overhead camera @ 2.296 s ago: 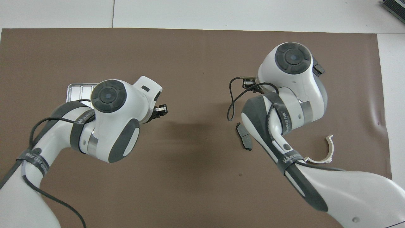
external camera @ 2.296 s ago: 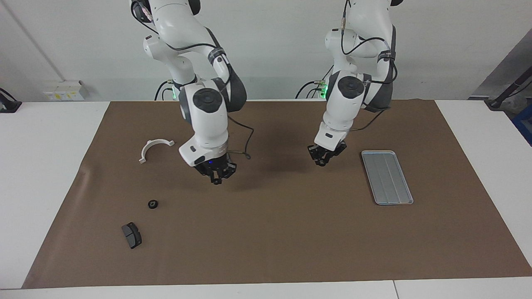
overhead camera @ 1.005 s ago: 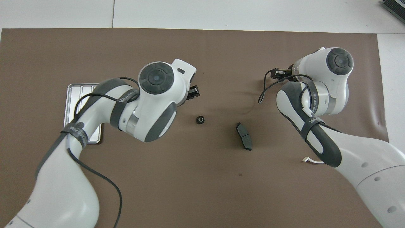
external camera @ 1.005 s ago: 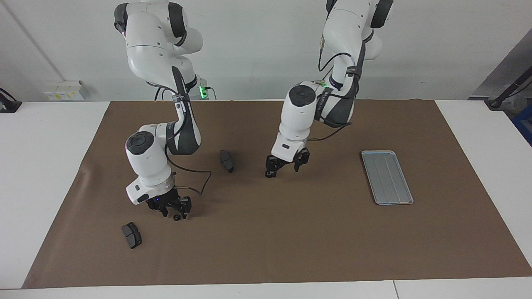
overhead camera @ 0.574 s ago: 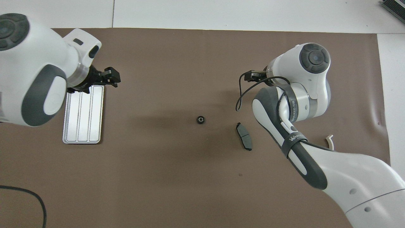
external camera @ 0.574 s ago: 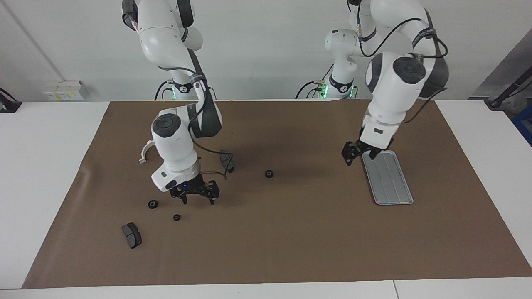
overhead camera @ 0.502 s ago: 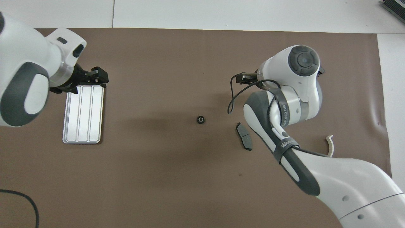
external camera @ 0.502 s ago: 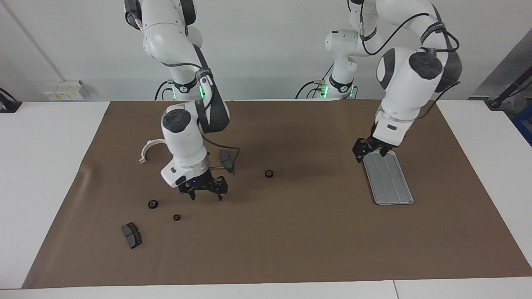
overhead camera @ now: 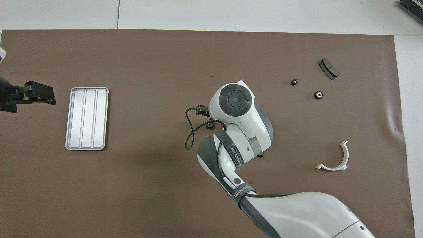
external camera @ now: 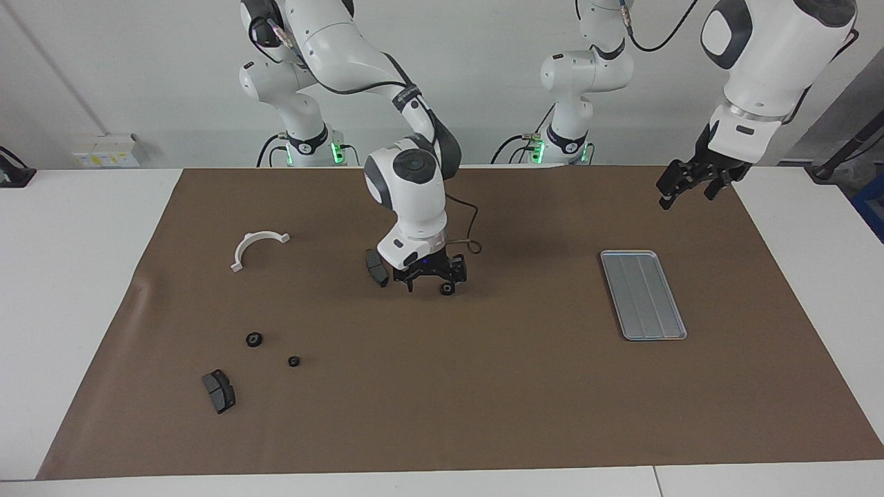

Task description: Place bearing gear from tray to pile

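The silver tray (external camera: 642, 293) (overhead camera: 87, 118) lies bare toward the left arm's end of the mat. One black bearing gear (external camera: 447, 288) (overhead camera: 209, 125) rests on the mat near the middle. My right gripper (external camera: 431, 284) hangs open low over it, the gear beside one fingertip and not gripped. The pile is two black gears (external camera: 254, 339) (external camera: 293, 361) (overhead camera: 318, 95) toward the right arm's end. My left gripper (external camera: 687, 192) (overhead camera: 36, 94) is open, empty and raised high over the mat's edge, off the tray.
A dark brake pad (external camera: 376, 267) lies right beside the right gripper. Another brake pad (external camera: 219, 391) (overhead camera: 328, 68) sits just farther from the robots than the pile. A white half-ring bracket (external camera: 257, 246) (overhead camera: 333, 158) lies nearer to the robots than the pile.
My right gripper has swung from beside the pile to the middle gear. My left gripper has risen from the tray's end and drawn away toward the table's edge.
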Controlling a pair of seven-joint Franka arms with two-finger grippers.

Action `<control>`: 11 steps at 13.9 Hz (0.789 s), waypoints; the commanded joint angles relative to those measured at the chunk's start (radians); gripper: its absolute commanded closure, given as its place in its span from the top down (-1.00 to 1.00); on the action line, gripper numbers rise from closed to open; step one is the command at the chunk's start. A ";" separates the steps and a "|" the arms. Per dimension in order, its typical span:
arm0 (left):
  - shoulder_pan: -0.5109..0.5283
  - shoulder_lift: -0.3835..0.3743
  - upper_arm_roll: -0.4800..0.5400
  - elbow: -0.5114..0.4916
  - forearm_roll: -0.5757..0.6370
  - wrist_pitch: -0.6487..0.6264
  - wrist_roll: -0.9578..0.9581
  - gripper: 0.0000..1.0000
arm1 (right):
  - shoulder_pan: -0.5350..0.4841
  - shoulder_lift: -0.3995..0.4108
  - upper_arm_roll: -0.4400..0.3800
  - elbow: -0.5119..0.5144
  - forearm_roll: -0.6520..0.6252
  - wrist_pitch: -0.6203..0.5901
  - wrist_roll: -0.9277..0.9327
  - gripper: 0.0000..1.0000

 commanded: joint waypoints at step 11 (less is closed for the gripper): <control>0.001 -0.021 -0.011 -0.050 0.006 0.026 0.012 1.00 | 0.042 0.047 -0.002 -0.073 -0.092 0.151 0.046 1.00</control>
